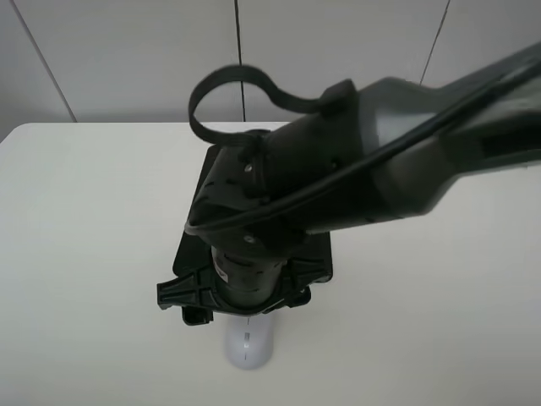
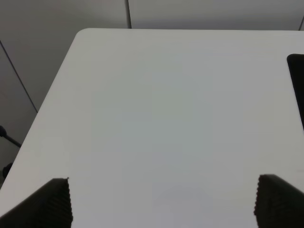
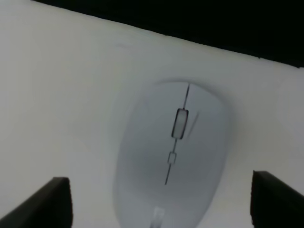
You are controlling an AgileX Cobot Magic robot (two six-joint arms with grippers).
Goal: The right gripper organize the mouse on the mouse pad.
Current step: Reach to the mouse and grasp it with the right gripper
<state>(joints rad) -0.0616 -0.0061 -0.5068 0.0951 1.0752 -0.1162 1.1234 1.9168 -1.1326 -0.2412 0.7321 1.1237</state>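
The white mouse (image 1: 247, 345) lies on the white table just in front of the black mouse pad (image 1: 188, 254), not on it. The right arm reaches over the pad and hides most of it. My right gripper (image 1: 245, 315) points down just above the mouse. In the right wrist view the mouse (image 3: 173, 152) lies between the two wide-apart fingertips (image 3: 47, 202) of the right gripper (image 3: 161, 204), which is open. The pad's edge (image 3: 190, 19) shows just beyond the mouse. My left gripper (image 2: 164, 204) is open and empty over bare table.
The white table (image 1: 84, 254) reaches to a grey panelled wall (image 1: 127, 51) at the back. A black cable loop (image 1: 228, 85) stands up from the right arm. In the left wrist view a strip of the pad (image 2: 297, 85) shows, and the table's edge (image 2: 47, 104) drops away.
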